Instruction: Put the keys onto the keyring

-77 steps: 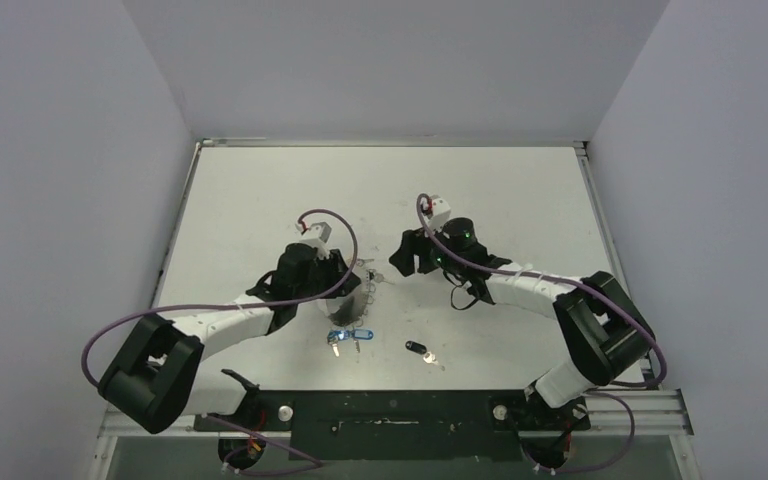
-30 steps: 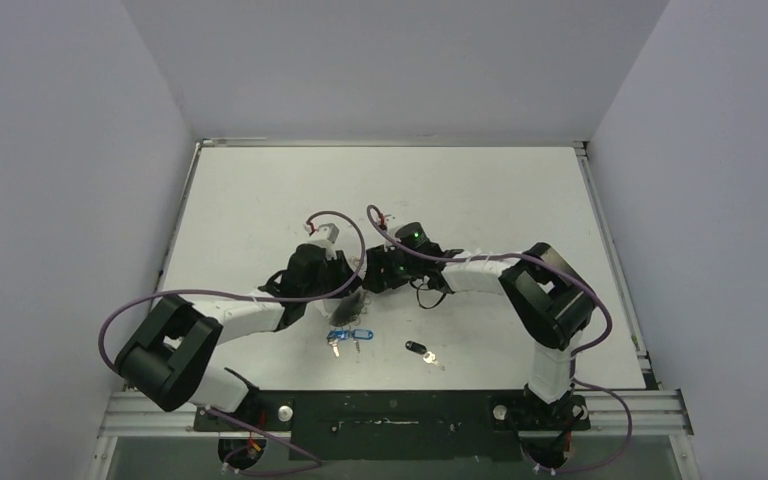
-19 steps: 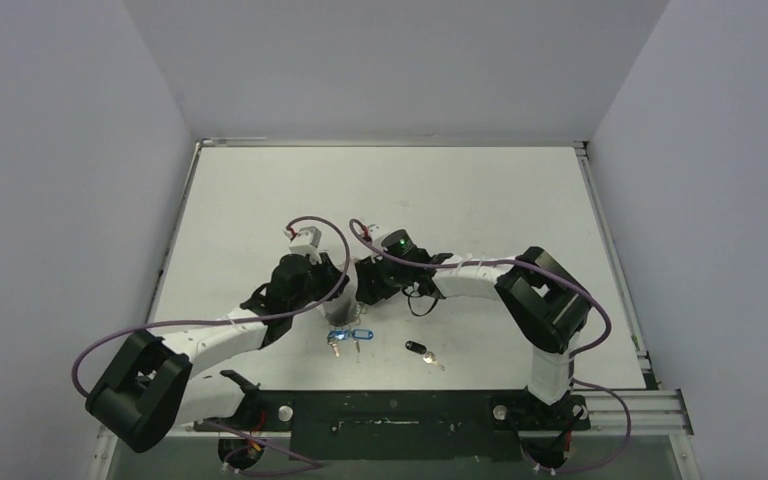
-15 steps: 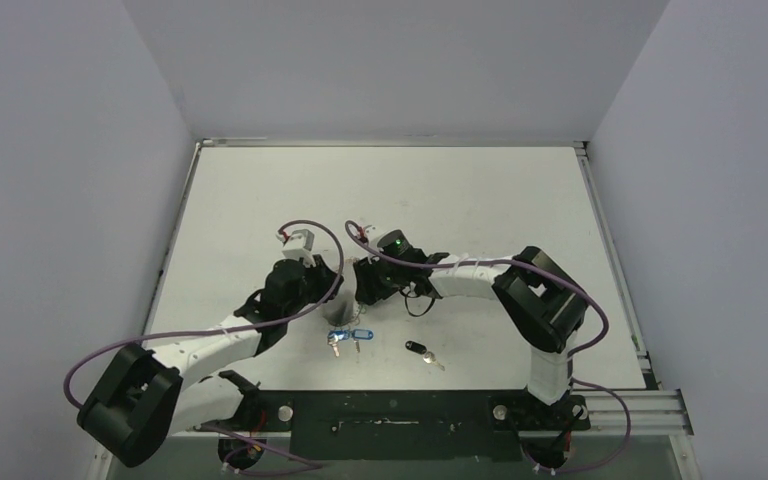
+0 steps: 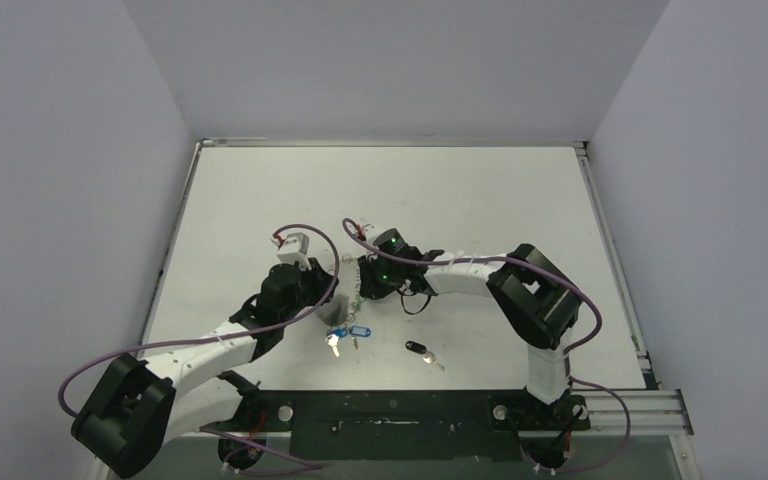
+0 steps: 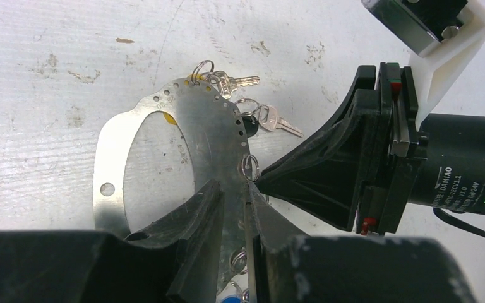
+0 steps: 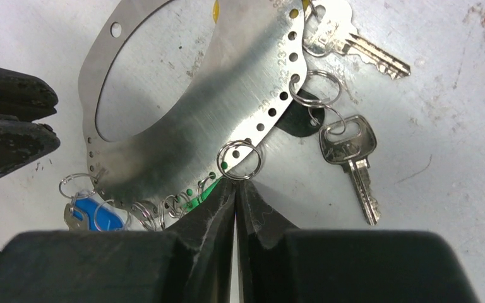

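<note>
Right gripper (image 7: 235, 184): black fingers pressed together, their tips meeting the lower edge of a small silver split ring (image 7: 240, 160). Whether the wire is pinched between them cannot be told.

Left gripper (image 6: 232, 192): black fingers (image 6: 202, 214) slightly apart above the keyring, holding nothing.

Keyring (image 7: 240, 82): flat silvery metal plate ring with a wide oval opening and a row of small numbered holes along its outer edge. It lies flat beneath the two grippers, on the near middle of the white table (image 5: 460, 200). The small split ring runs through one of its holes.

Keys on the plate:
- silver square-headed key (image 7: 347, 151), joined to a hole by two linked rings
- second silver key (image 7: 353, 41), on a ring at the plate's far end
- blue plastic tag (image 7: 98, 214), on a ring at the opposite end
- green piece (image 7: 196, 197), mostly hidden beside the right fingers
- yellow piece (image 7: 216, 7), showing through the opening's edge
- black tag (image 7: 300, 117), behind the plate's rim

Loose item: black-headed key (image 5: 418, 349), lying on the table well apart from the plate, toward the arm bases.

Scuffed, stained patches mark the table under the plate.
</note>
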